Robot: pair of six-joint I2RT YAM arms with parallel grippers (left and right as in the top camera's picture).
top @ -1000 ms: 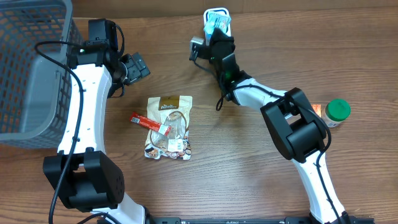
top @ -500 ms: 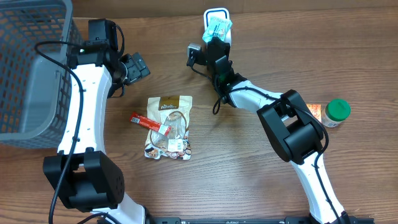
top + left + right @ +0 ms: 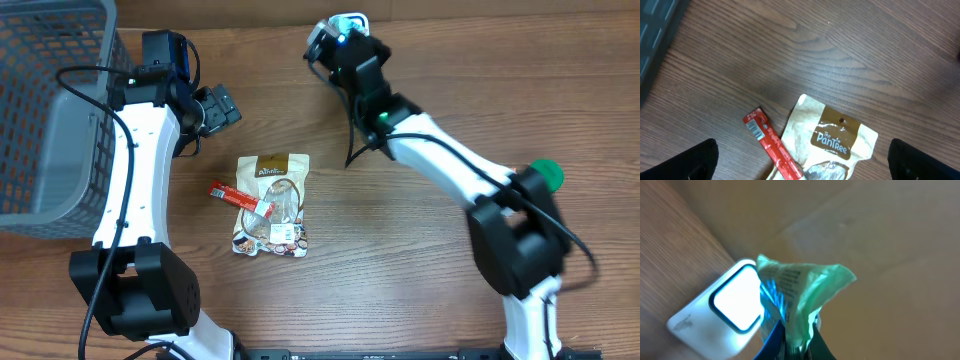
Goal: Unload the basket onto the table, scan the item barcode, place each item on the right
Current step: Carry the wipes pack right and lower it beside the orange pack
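The right pincer (image 3: 789, 342) is clamping the green packet (image 3: 800, 292), which is standing above its tips. The scanner (image 3: 735, 302) is lying just left. The left pincer (image 3: 214, 108) is idling, fully spread and empty. Risk: the packet's crumpled film may be covering the print, failing the read.

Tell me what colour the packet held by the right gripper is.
Pale green with blue markings; the packet shows best in the right wrist view.

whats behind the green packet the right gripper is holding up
A white scanner with a lit, dark-rimmed window sits behind the green packet. The packet covers the scanner's right edge, so that part cannot be seen.
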